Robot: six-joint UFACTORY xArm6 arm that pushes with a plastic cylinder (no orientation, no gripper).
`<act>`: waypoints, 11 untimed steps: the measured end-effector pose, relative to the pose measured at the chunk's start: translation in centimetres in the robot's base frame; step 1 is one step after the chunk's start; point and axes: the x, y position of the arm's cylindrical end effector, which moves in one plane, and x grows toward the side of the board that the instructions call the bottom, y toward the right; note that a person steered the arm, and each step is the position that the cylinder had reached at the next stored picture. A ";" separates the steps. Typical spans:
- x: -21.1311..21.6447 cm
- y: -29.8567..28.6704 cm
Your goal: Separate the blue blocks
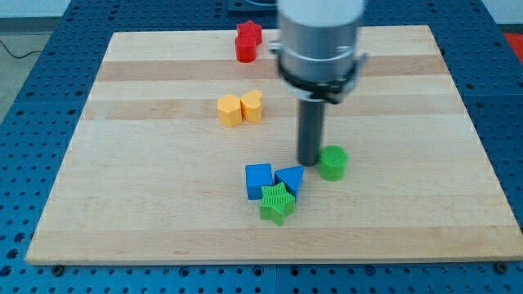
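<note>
A blue cube (258,180) and a blue triangle block (289,178) sit side by side, touching, near the middle of the wooden board. A green star block (277,203) lies just below them, touching both. My tip (309,161) is just above and to the right of the blue triangle, a small gap away from it. A green cylinder (333,162) stands right next to my tip on its right side.
Two yellow blocks (240,108) sit together up and left of the tip. Two red blocks (248,41) sit at the board's top edge. The board (122,204) lies on a blue perforated table.
</note>
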 end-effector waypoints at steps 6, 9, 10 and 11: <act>5.2 0.6; 4.9 -8.2; 5.1 -14.1; 5.1 -18.4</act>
